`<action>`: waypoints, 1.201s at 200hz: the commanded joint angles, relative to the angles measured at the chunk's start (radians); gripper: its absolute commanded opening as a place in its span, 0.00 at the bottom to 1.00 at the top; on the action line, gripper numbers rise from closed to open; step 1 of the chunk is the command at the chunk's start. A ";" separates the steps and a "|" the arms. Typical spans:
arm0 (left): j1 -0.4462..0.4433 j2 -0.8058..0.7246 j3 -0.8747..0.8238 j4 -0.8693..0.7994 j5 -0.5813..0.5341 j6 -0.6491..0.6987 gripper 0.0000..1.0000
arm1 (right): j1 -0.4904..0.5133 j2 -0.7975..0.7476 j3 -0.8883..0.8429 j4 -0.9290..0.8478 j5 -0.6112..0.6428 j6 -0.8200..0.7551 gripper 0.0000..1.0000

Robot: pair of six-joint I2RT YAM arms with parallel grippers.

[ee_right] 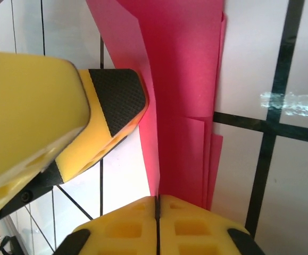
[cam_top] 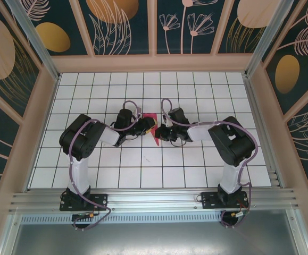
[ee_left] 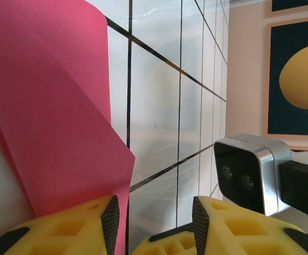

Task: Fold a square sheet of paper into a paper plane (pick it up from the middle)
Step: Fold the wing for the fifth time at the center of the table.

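The pink paper [ee_left: 52,106] is thin and matt, smooth apart from sharp creases. The worktop [ee_left: 154,106] is glossy white tile that catches reflections. The jaws are matt yellow plastic with black, finely textured pads [ee_right: 119,95]. A camera housing [ee_left: 249,170] looks like brushed silver metal.

Dark floral wall panels [cam_top: 123,24] enclose a white-tiled floor [cam_top: 143,175].
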 commanded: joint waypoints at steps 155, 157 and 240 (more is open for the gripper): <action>0.002 -0.036 0.021 0.110 0.075 -0.029 0.47 | -0.095 0.001 -0.182 0.437 -0.257 0.285 0.00; 0.002 -0.035 0.022 0.109 0.074 -0.028 0.47 | -0.095 0.001 -0.182 0.439 -0.257 0.287 0.00; -0.004 0.037 0.056 0.034 0.053 0.017 0.47 | -0.097 0.076 -0.182 0.508 -0.287 0.357 0.00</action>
